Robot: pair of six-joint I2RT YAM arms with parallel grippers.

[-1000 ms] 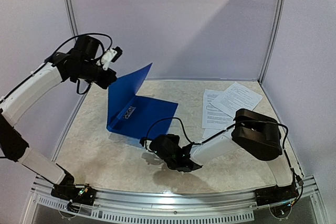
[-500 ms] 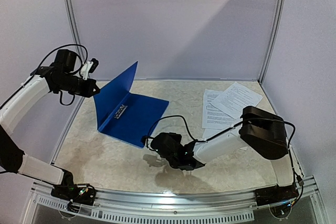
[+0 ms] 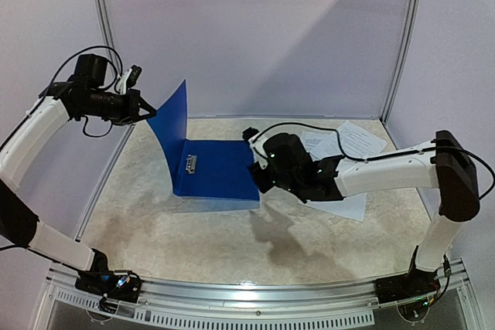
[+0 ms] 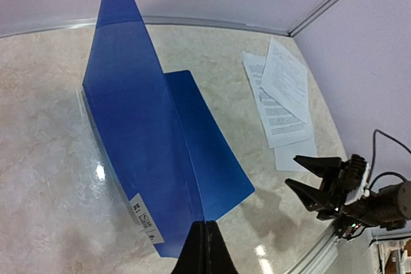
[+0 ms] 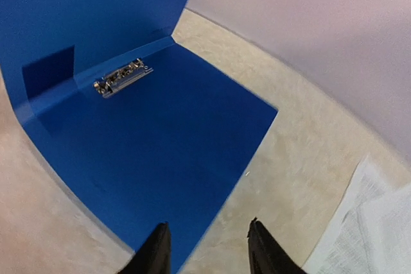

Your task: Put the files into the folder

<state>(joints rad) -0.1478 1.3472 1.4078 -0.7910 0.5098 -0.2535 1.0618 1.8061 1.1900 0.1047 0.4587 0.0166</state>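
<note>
**Folder Propped Open, Sheets Not Yet Loaded**

The blue folder (image 3: 213,169) lay on the marbled table (image 3: 193,229) with its back leaf flat and its cover (image 3: 172,125) raised almost upright. The left gripper (image 3: 145,111) had its fingers pinched shut on the cover's upper edge, and that grip propped the folder open. The metal clip (image 5: 121,78) sat on the flat leaf just beside the spine.

Off the folder's free edge, the right gripper (image 5: 208,224) hovered with its jaws spread and nothing between them. It was aimed down at the leaf's near corner. The files (image 3: 352,144) lay fanned loosely on the table, well apart from the folder on the side away from its spine. None of them was inside.

The opening step looked done and the fetching step had not begun. The next move would probably call for the right arm to come down at the folder's near edge. Later it would have to lift thin, floppy sheets off a flat surface while the left arm kept the cover up.

Only the left wrist view showed the white label (image 4: 142,213) on the cover's outer face, and it also showed the spread right jaws from outside. Only the right wrist view showed the clip's detail. The top view alone showed both arms, folder and files together.
</note>
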